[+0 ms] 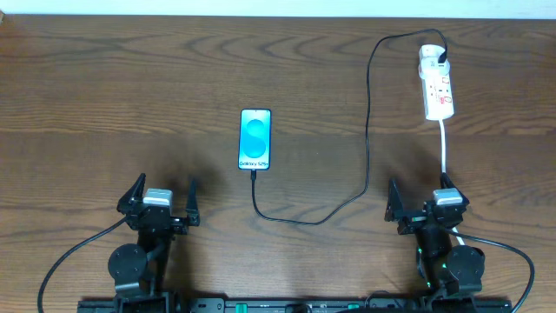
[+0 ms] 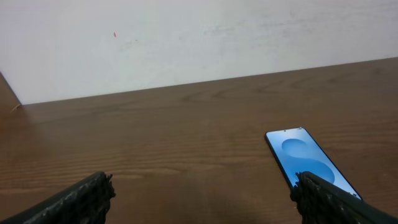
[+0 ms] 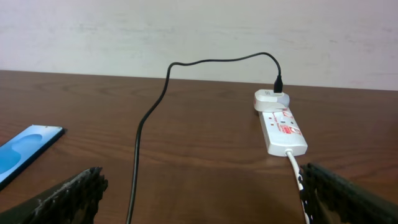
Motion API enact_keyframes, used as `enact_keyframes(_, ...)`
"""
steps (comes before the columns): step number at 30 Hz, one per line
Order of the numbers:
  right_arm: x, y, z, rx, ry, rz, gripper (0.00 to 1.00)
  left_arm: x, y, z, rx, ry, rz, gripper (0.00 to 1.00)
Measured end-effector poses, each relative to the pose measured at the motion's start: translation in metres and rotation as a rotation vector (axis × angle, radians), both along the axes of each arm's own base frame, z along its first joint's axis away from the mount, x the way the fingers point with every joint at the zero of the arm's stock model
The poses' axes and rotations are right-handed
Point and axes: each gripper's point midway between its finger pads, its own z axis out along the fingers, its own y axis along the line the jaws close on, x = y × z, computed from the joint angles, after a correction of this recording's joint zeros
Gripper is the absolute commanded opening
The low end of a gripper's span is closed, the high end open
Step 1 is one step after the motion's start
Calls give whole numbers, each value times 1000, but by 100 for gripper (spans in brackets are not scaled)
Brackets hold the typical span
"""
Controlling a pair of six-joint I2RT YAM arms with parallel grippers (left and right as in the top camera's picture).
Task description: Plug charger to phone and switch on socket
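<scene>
The phone (image 1: 255,139) lies flat mid-table, screen lit blue-green; it also shows as the phone (image 2: 308,158) and the phone (image 3: 25,146). The charger cable (image 1: 368,130) runs from the phone's near edge, loops right and climbs to its black plug (image 1: 443,59) seated in the white socket (image 1: 437,87) at the far right. Its tip meets the phone's bottom edge. My left gripper (image 1: 165,187) stands open near the front edge, left of the phone, with nothing in it. My right gripper (image 1: 419,187) is open below the socket (image 3: 283,127), the cable (image 3: 149,118) just outside its left finger.
The socket's thick white cord (image 1: 445,148) runs toward my right gripper and passes by its right finger (image 3: 339,193). A pale wall (image 2: 186,43) rises behind the table's far edge. Bare wood lies between my left gripper (image 2: 202,186) fingers.
</scene>
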Motion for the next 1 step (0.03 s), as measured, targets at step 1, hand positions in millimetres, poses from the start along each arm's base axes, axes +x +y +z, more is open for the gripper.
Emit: enact_keyframes(1, 0, 0, 0, 0, 0, 0, 99, 0, 0, 0, 0, 0, 0, 95)
